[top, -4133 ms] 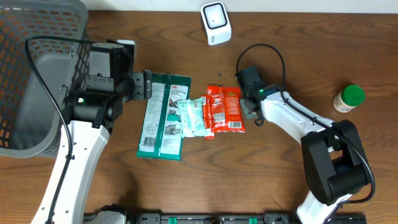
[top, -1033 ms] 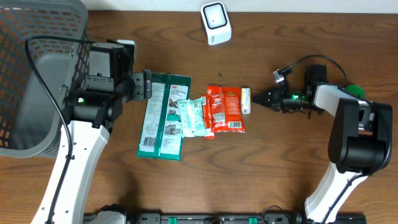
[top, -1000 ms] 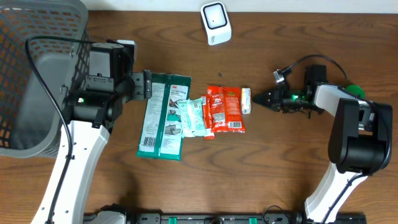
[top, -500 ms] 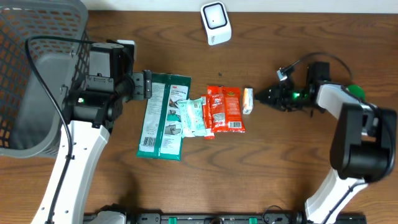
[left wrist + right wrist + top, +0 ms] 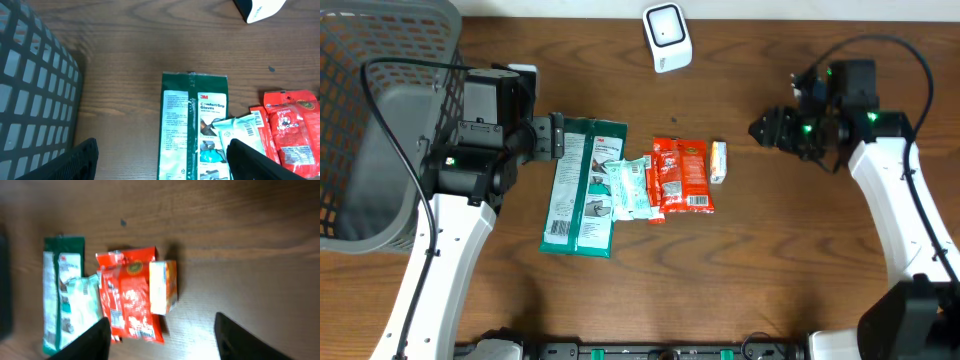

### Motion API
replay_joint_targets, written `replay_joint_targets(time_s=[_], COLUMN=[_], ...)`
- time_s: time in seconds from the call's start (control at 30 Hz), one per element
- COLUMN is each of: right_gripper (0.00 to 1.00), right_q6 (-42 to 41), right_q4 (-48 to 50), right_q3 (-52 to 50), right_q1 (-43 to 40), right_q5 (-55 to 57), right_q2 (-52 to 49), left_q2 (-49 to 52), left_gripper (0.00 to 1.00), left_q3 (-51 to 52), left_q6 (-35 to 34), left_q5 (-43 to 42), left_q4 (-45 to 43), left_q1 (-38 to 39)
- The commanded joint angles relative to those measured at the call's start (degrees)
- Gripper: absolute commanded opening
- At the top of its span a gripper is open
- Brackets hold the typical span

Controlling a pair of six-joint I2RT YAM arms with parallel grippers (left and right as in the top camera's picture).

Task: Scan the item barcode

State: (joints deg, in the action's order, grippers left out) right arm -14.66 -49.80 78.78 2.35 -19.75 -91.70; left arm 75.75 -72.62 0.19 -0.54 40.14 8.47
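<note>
A white barcode scanner point(image 5: 666, 37) stands at the table's far edge. Several items lie in a row mid-table: a green 3M pack point(image 5: 584, 185), a pale sachet point(image 5: 631, 187), a red snack packet point(image 5: 682, 175) and a small white-and-orange box point(image 5: 718, 161). My right gripper point(image 5: 761, 130) hovers open to the right of the box, holding nothing; in its wrist view the box point(image 5: 162, 286) lies ahead of the open gripper point(image 5: 162, 345). My left gripper point(image 5: 557, 137) is open at the green pack's point(image 5: 192, 125) far left corner, also holding nothing.
A grey mesh basket point(image 5: 375, 120) fills the left side, close beside the left arm. The scanner's point(image 5: 260, 7) corner shows at the top right of the left wrist view. Bare wood lies between the box and the right arm.
My right gripper went from shut to open, lifted and drew back to the right, away from the small box. The box stays beside the red packet. The left arm has not moved.
</note>
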Motion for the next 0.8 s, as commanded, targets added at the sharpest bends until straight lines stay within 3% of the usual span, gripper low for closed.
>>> replay_joint_targets(time_s=[0.0, 0.13, 0.37, 0.4, 0.43, 0.47, 0.63, 0.77], right_gripper=[0.67, 0.73, 0.79, 0.81, 0.98, 0.99, 0.99, 0.85], right_q6=[-0.5, -0.5, -1.9, -1.9, -2.4, -2.7, -2.8, -4.2], right_q4=[-6.2, -9.6, -9.7, -9.2, -8.7, -8.7, -8.7, -8.7], right_q3=[8.8, 12.8, 12.5, 12.3, 12.1, 12.1, 11.0, 11.0], right_q1=[5.3, 10.0, 14.7, 15.1, 15.6, 16.0, 17.3, 17.3], right_q5=[13.4, 20.2, 21.1, 20.8, 20.7, 20.7, 20.8, 20.9], right_q2=[-0.4, -1.4, -4.6, -5.3, -6.3, -7.0, -11.6, -16.1], left_q2=[0.2, 0.2, 0.2, 0.2, 0.2, 0.2, 0.2, 0.2], left_gripper=[0.83, 0.82, 0.83, 0.83, 0.83, 0.82, 0.82, 0.82], left_q3=[-0.1, -0.1, -0.1, -0.1, -0.1, -0.1, -0.1, -0.1], left_q6=[-0.3, -0.3, -0.3, -0.3, -0.3, -0.3, -0.3, -0.3], left_q5=[0.3, 0.3, 0.3, 0.3, 0.3, 0.3, 0.3, 0.3], left_q4=[0.1, 0.2, 0.2, 0.2, 0.1, 0.1, 0.2, 0.1], left_q1=[0.0, 0.0, 0.0, 0.0, 0.0, 0.0, 0.0, 0.0])
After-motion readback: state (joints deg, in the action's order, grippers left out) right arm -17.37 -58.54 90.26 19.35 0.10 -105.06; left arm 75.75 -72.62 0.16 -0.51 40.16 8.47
